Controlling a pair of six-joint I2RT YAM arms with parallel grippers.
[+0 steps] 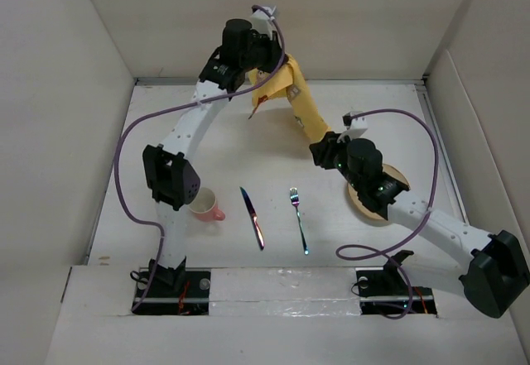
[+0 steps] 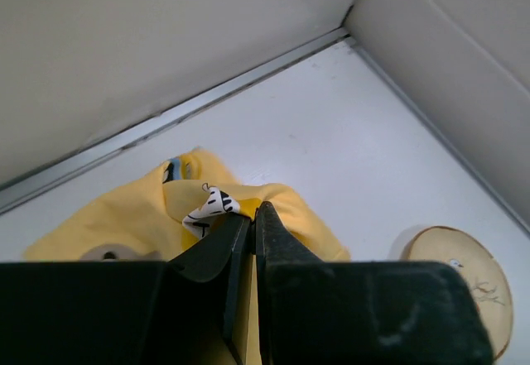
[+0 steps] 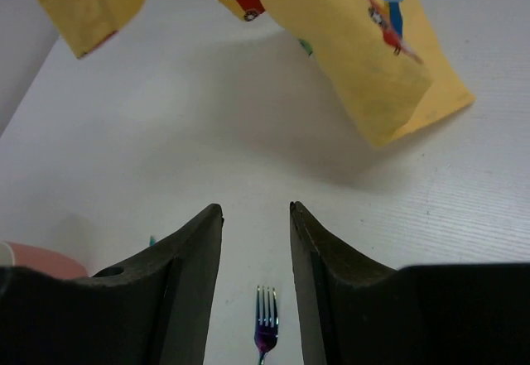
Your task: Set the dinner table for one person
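The dinner table [image 1: 190, 146] is a white tabletop with pale walls around it. My left gripper [image 1: 263, 60] is at the far back, shut on a corner of the yellow vehicle-print cloth mat [image 1: 302, 104], and holds it lifted; the pinch shows in the left wrist view [image 2: 252, 209], with mat folds [image 2: 132, 216] below. The mat hangs slanting down toward my right gripper [image 1: 320, 150]. My right gripper [image 3: 255, 209] is open and empty, with the mat's lower edge [image 3: 356, 50] above and ahead of it. A fork [image 1: 299, 220], a knife [image 1: 252, 216] and a pink cup [image 1: 207, 206] lie near the front.
A round wooden plate [image 1: 374, 202] lies partly under my right arm; it also shows in the left wrist view [image 2: 460, 286]. The fork [image 3: 266, 332] and the cup's rim [image 3: 33, 257] show below my right gripper. Wall panels stand close behind the left gripper.
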